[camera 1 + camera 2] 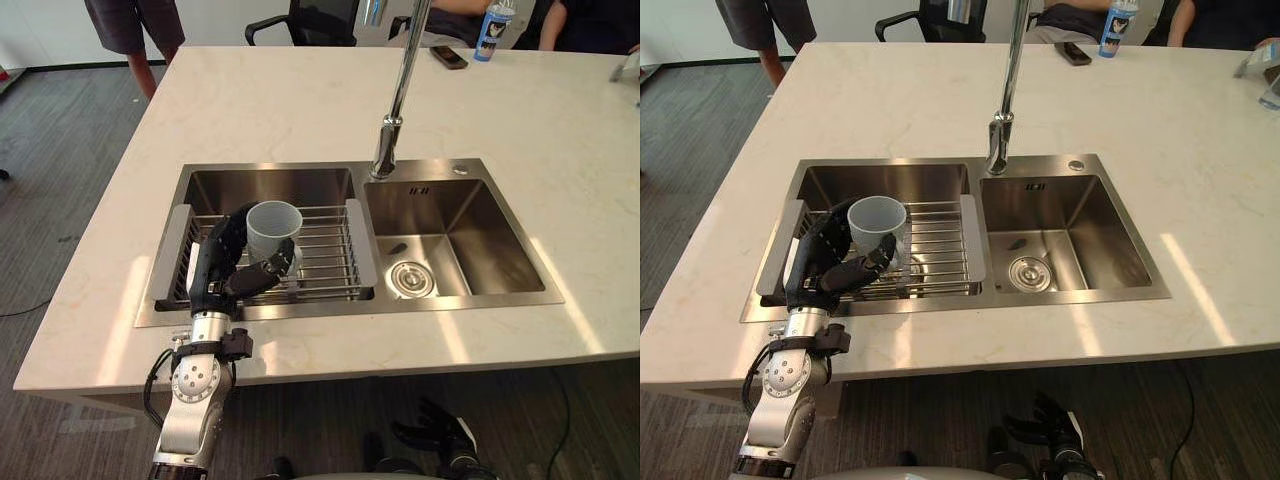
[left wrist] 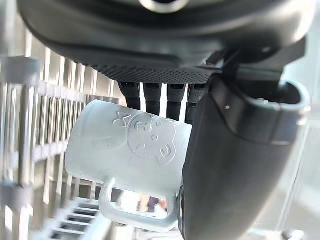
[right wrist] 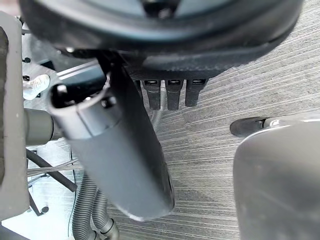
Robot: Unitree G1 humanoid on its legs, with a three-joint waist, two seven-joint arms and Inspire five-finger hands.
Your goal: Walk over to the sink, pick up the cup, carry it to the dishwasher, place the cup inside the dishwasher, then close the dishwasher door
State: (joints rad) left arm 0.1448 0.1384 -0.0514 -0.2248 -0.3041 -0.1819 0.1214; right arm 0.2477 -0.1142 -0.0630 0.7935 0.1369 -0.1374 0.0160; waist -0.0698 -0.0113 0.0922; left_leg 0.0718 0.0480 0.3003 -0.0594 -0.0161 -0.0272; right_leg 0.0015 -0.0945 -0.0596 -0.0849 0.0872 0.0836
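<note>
Already at the sink (image 1: 455, 205), the left hand (image 1: 213, 268) curls its fingers round the mug (image 1: 273, 228); carrying, loading and door-closing remain. Right hand (image 1: 440, 436) hangs, fingers relaxed.

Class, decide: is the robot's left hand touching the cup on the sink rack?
Touching. The left wrist view shows the left hand with its fingers curled behind the cup and its thumb against the cup's side, with no gap between them.
</note>
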